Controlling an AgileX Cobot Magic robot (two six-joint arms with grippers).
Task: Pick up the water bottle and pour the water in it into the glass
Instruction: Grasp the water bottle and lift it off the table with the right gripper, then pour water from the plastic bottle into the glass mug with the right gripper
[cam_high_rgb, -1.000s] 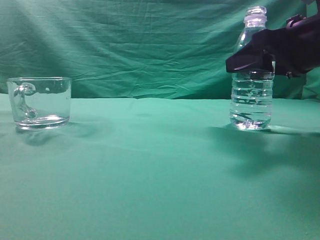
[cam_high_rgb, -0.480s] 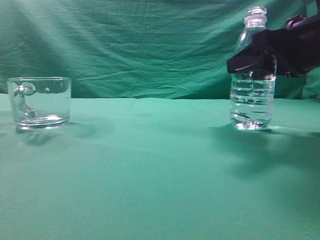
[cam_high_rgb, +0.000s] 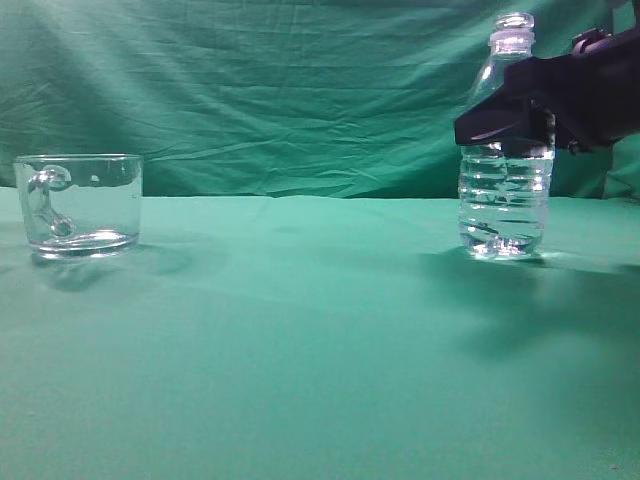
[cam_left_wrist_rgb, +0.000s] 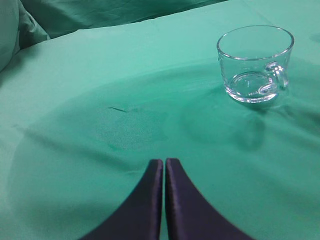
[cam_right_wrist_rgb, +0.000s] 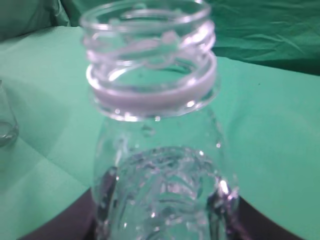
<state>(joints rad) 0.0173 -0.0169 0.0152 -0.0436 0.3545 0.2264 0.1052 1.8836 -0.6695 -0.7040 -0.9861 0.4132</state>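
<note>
The water bottle (cam_high_rgb: 503, 205) stands uncapped on the green cloth at the right, its pale neck ring above my right gripper (cam_high_rgb: 503, 122). The water (cam_high_rgb: 500, 225) glints in its lower body. In the right wrist view the bottle (cam_right_wrist_rgb: 150, 95) fills the frame and my right gripper (cam_right_wrist_rgb: 160, 220) has a dark finger pressed against each side of the ribbed body. The glass (cam_high_rgb: 80, 205) stands empty at the far left, handle towards the camera. It also shows in the left wrist view (cam_left_wrist_rgb: 255, 62), ahead and to the right of my left gripper (cam_left_wrist_rgb: 164, 162), which is shut and empty above the cloth.
A green cloth (cam_high_rgb: 300, 330) covers the table and a green backdrop (cam_high_rgb: 300, 90) hangs behind. A wide stretch of cloth lies between the glass and the bottle. A sliver of the glass (cam_right_wrist_rgb: 6, 127) shows at the left edge of the right wrist view.
My right gripper has tightened on the bottle. The bottle's ribbed body has shifted slightly and its glints have changed. The glass and left gripper have not moved.
</note>
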